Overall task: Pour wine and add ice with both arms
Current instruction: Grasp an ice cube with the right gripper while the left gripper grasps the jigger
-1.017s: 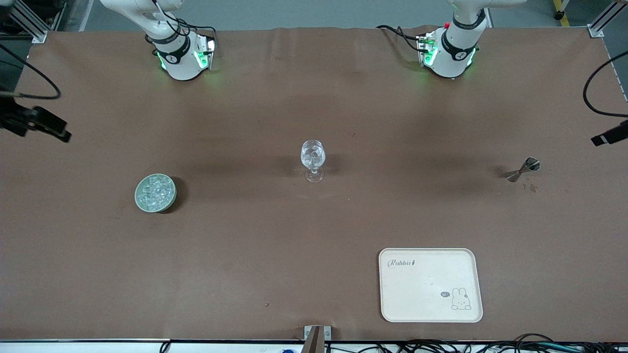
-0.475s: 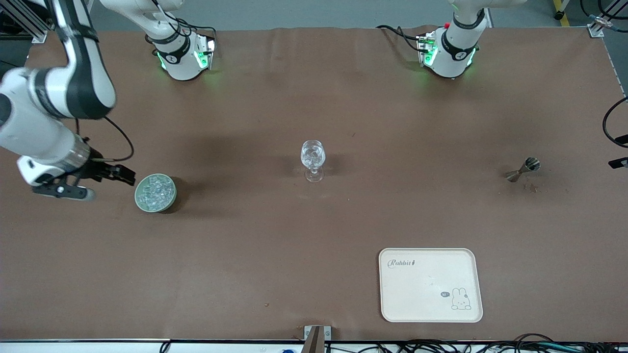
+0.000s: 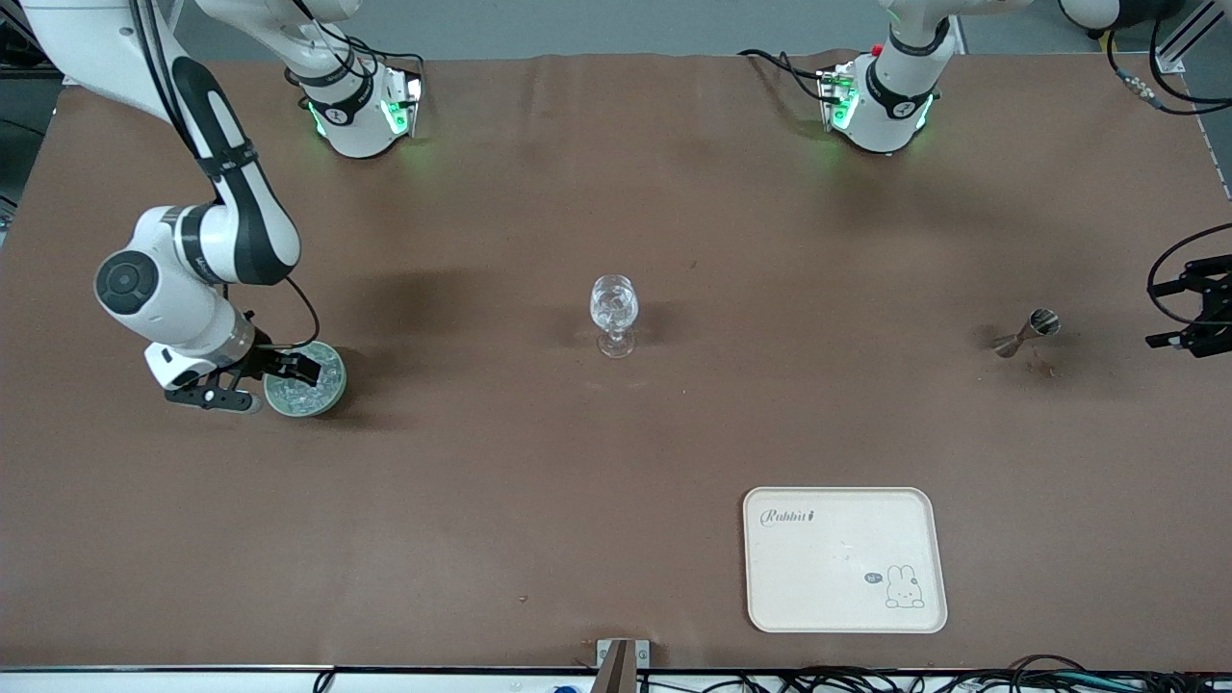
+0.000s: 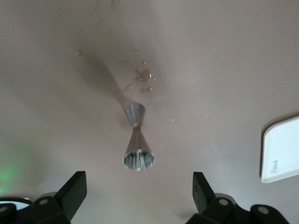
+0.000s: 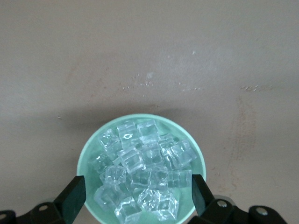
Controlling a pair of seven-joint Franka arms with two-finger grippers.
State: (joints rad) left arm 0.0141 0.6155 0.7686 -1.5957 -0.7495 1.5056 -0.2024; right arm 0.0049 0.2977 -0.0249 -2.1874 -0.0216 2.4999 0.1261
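1. While my right gripper (image 3: 300,371) hangs over the pale green round dish (image 5: 91,149) of small clear ice cubes (image 5: 140,175), its fingers are spread wide, holding nothing.
2. My left gripper (image 3: 1186,313), at the left arm's end of the table, is also wide open and empty, near the small silver hourglass-shaped metal jigger (image 4: 136,142), which stands upright.
3. At mid-table stands the tall clear stemmed goblet (image 3: 614,314).

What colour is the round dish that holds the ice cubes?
The round dish is pale green, clearest in the right wrist view.
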